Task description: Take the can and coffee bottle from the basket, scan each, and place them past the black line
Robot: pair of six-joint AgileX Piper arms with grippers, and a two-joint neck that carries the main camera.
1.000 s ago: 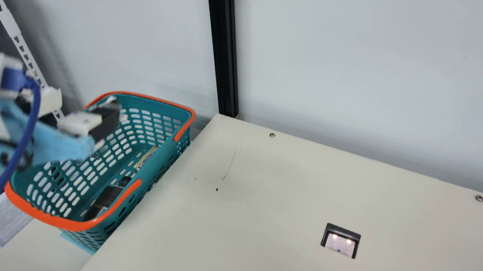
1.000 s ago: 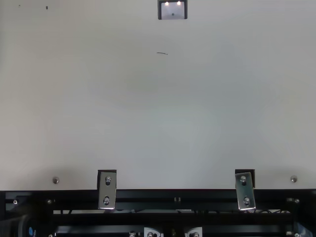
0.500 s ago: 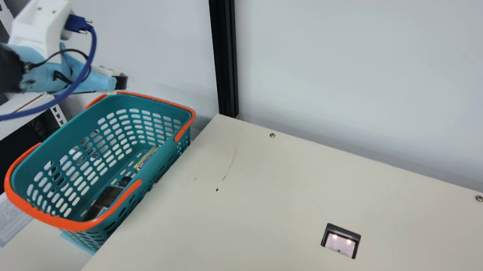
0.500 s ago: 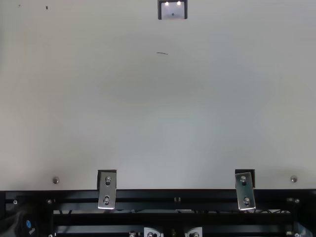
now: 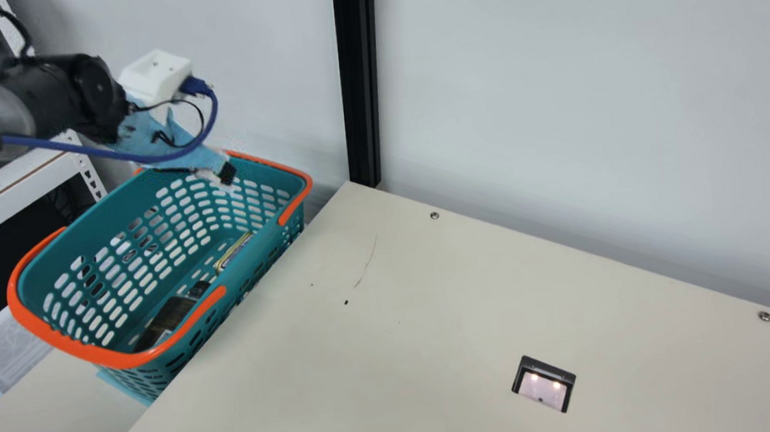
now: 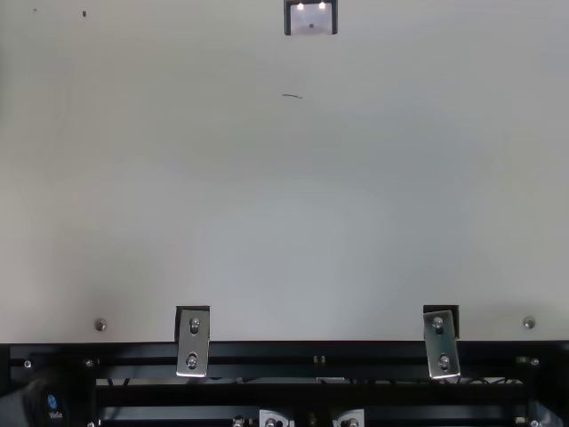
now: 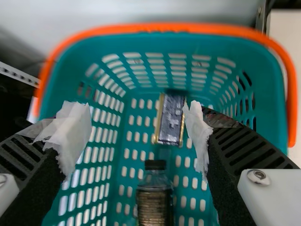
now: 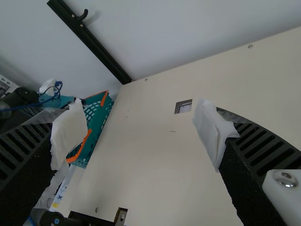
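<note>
Over the last second the left gripper (image 7: 138,134) has been swung across the basket (image 5: 71,348) in the main view, and now its jaws are tipped down over the far end. They are spread wide, with nothing held between them, and the fingertips are wrapped in a white, tissue-like covering.

Below the jaws, in the gap seen between them, the gold-edged can (image 7: 170,120) is lying on the basket floor. The dark coffee bottle (image 7: 155,200) with its black cap is also lying below them, cap end toward the can. Neither item has been shifted in that time, so the change seems to be one of approach only: the can appears to be lined up as the first pick, and both scans are still to be done.

The right gripper (image 8: 142,135) is held well apart from the basket, its jaws also wide and nothing gripped. The scanner window (image 5: 542,391) is set in the table, well away from the left jaws.

A straight descent is probably called for next; the basket wall close to the can could be caught by a spread finger.
</note>
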